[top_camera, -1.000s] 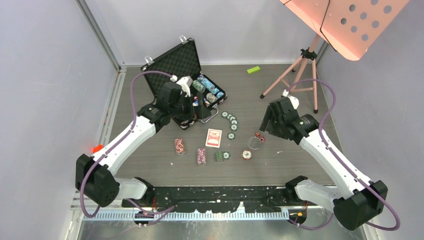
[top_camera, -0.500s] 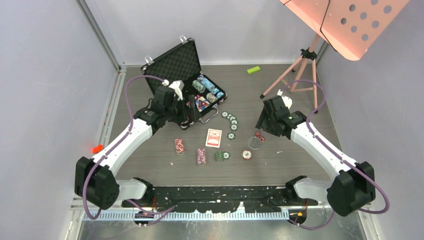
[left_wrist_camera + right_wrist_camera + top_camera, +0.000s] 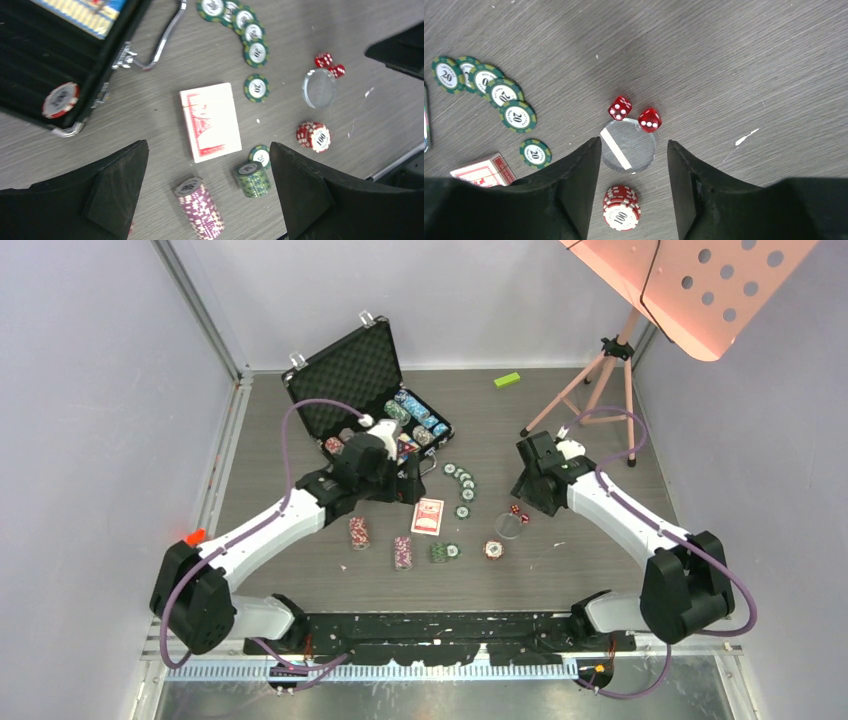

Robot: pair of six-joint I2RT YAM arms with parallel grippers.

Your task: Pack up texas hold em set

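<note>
The black briefcase lies open at the back left, with chips in its tray. A red-backed card deck, a purple chip stack and a green chip stack rest on the table below my left gripper, which hangs open and holds nothing. My right gripper is open above a clear disc. Two red dice lie just beyond that disc. A red chip stack stands between the fingers, untouched. Loose green chips fan out to the left.
A small green block lies at the back. A pink tripod stand with a perforated panel stands at the back right. Another red-and-white chip stack stands left of the purple one. An orange object sits at the left rail.
My left gripper has moved from the briefcase forward over the card deck. My right gripper has moved down toward the dice and its jaws have narrowed.
</note>
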